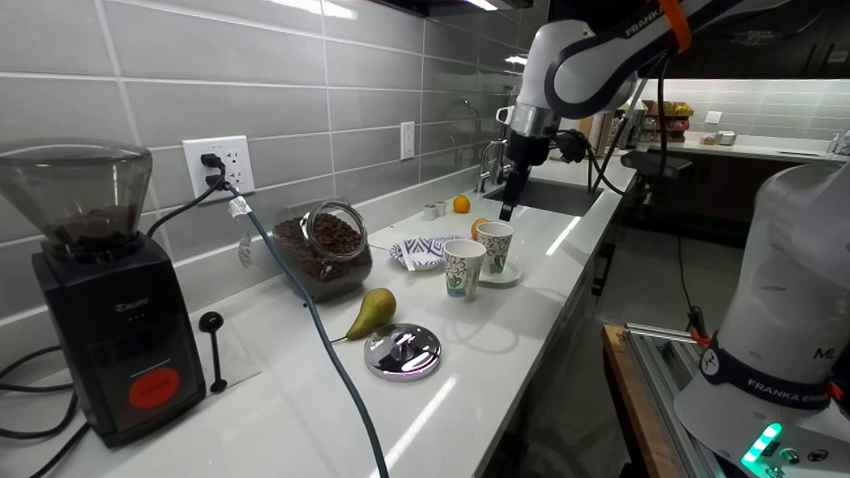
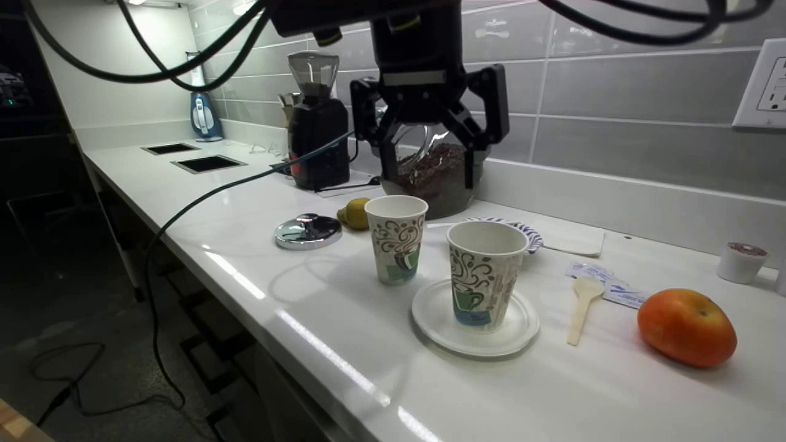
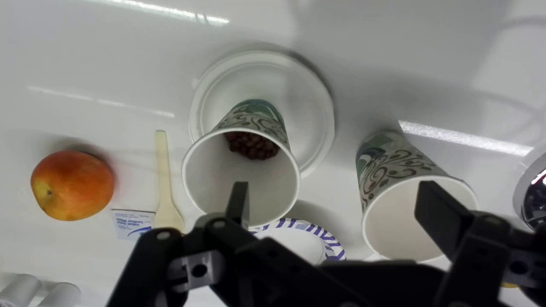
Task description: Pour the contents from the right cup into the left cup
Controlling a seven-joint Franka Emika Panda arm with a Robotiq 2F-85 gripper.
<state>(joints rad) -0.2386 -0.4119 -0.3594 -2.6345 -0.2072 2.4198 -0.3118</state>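
Fingers [image 2: 388,161] spread wide, nothing held between them: that's my gripper [image 2: 430,177], up over the bench [image 2: 589,393], and everything hangs on a sideways offset! The right cup [image 2: 486,276] stands upright on a small white plate [image 2: 433,322], patterned paper, long axis vertical, dark beans [image 3: 254,147] inside; it lies below me and towards the sink [image 1: 561,198] end. Its neighbour, the left cup [image 2: 396,242], stands upright on the bench top just towards the opposite end, a narrow gap between (pale inside, though its floor is hidden from me). In the wrist view the middle of my span falls between the pair, one finger lined up with each mouth, so I reckon a straight drop spells trouble: a fingertip could catch a rim or dip inside. A slide sinkwards, parallel to the front edge, centring on the right cup, then down, looks the call; front-to-back alignment I can't judge. Thin paper would probably want a gentle squeeze, too. Room to work? Best towards the front edge, where a plain strip runs past both cups. The back-edge side is busier: blue-patterned plate [image 3: 324,238] close by, glass jar [image 1: 325,265] farther along, away from the sink. Sinkwards, a wooden spoon [image 2: 581,313] and an orange-red fruit [image 2: 686,327] lie on the bench, so I'd keep low sweeps off that side.
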